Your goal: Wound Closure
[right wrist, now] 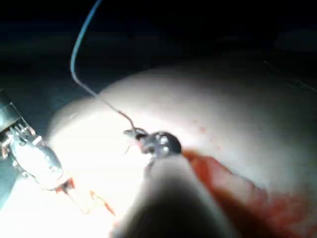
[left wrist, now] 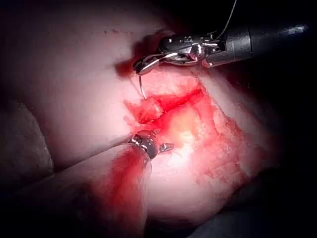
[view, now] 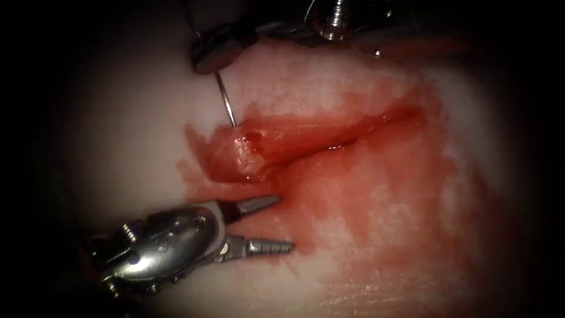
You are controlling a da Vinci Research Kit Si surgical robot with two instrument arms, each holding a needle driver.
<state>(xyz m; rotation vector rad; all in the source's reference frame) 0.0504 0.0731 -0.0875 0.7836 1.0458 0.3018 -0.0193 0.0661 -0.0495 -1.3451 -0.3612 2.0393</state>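
Needle point(view: 225, 101) in right pincer point(view: 207, 59), clamped near its back end, jaws closed on it; tip touching tissue point(view: 135, 147) at left end of cut point(view: 306, 138), upper-left lip, not visibly buried. Thread point(right wrist: 81, 44) trails up from needle's tail. Left pincer point(view: 268, 227) wide, holding nothing, just below cut's left end, apart from needle. Red fluid point(view: 376, 194) spread right of and below cut. Judged step: needle set at entry point. Next move calls for wrist rotation along needle curve; left pincer free for countertraction
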